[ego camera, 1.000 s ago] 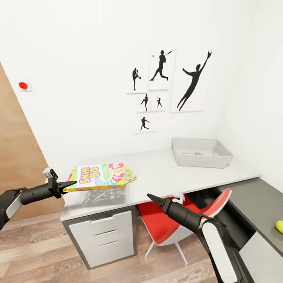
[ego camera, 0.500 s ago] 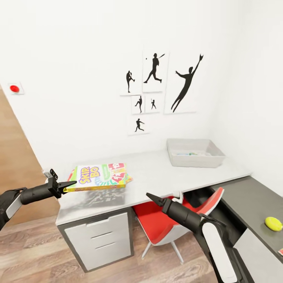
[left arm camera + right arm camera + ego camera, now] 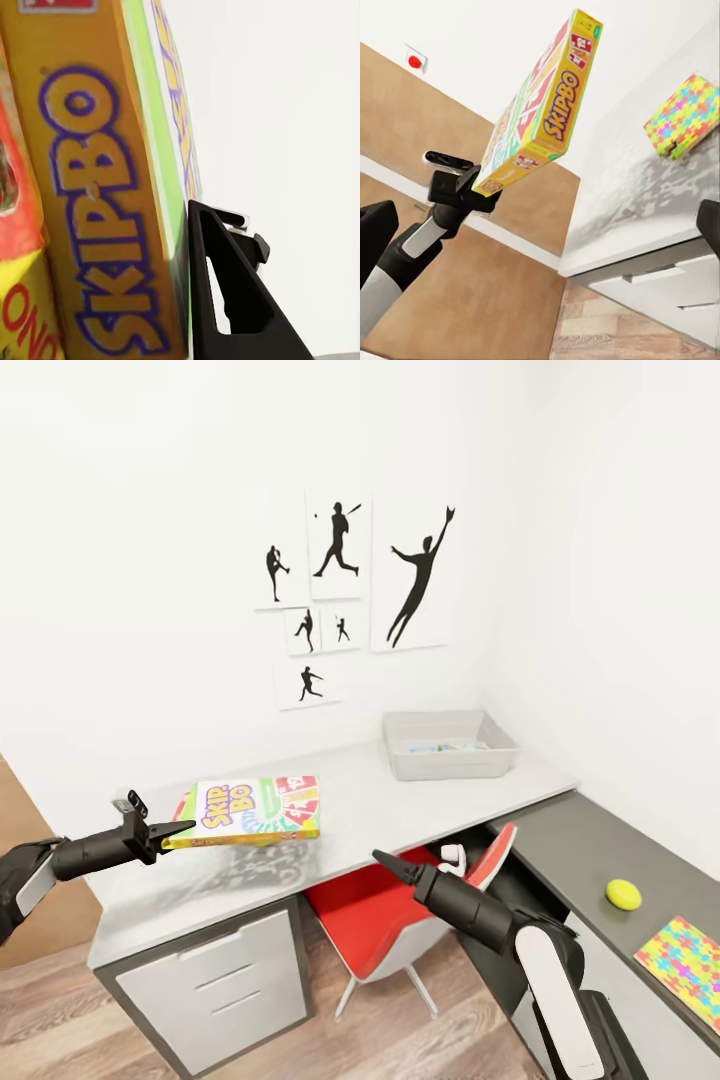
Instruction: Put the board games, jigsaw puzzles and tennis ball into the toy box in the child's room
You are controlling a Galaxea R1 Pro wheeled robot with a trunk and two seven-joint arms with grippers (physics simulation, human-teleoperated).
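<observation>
SKIP BO box (image 3: 255, 811) hangs level above the near left part of the table (image 3: 400, 800), left of centre in the head view, pinched at its left edge by the left gripper (image 3: 170, 835), whose jaws are clamped narrow on the cardboard. Seen from the left wrist, the box's yellow side (image 3: 97, 210) fills the left of the frame, with one black finger (image 3: 232, 292) pressed against its green face. From the right wrist, the box (image 3: 540, 105) tilts across the upper centre, the left gripper (image 3: 472, 187) clutching its lower end, and a jigsaw box (image 3: 684, 114) lies on the tabletop at upper right. The right gripper (image 3: 385, 861) points up and left at lower centre of the head view, over a red chair (image 3: 390, 920) tucked under the table; its fingertips are wide apart, holding nothing. A grey toy box (image 3: 450, 745) sits at the table's far end, right of centre, with something pale inside. On the lower dark section at lower right lie a yellow-green ball (image 3: 624, 893) and, nearer the corner of the frame, a second jigsaw box (image 3: 685, 960), well apart from the toy box. Black ballplayer silhouettes (image 3: 350, 580) hang on the white wall above
</observation>
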